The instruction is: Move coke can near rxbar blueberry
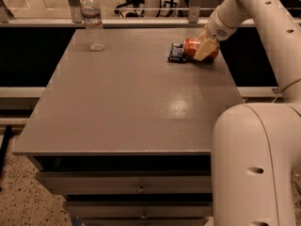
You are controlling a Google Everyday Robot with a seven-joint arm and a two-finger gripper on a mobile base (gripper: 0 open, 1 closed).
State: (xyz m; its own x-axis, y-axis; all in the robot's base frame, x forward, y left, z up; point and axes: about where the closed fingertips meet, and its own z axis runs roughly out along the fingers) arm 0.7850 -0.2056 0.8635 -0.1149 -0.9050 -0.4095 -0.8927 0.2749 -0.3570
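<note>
The red-orange coke can [194,47] lies on its side at the far right of the table, its end right up against the rxbar blueberry [177,53], a small dark navy-blue bar lying flat just left of it. My gripper [205,49] reaches down from the white arm at the upper right and is opening around the coke can, its pale finger [205,51] across the can's front.
A clear plastic water bottle [93,21] stands upright at the far left of the grey table [136,102]. A railing runs behind the table. My white base [256,164] fills the lower right. Drawers sit under the table's front edge.
</note>
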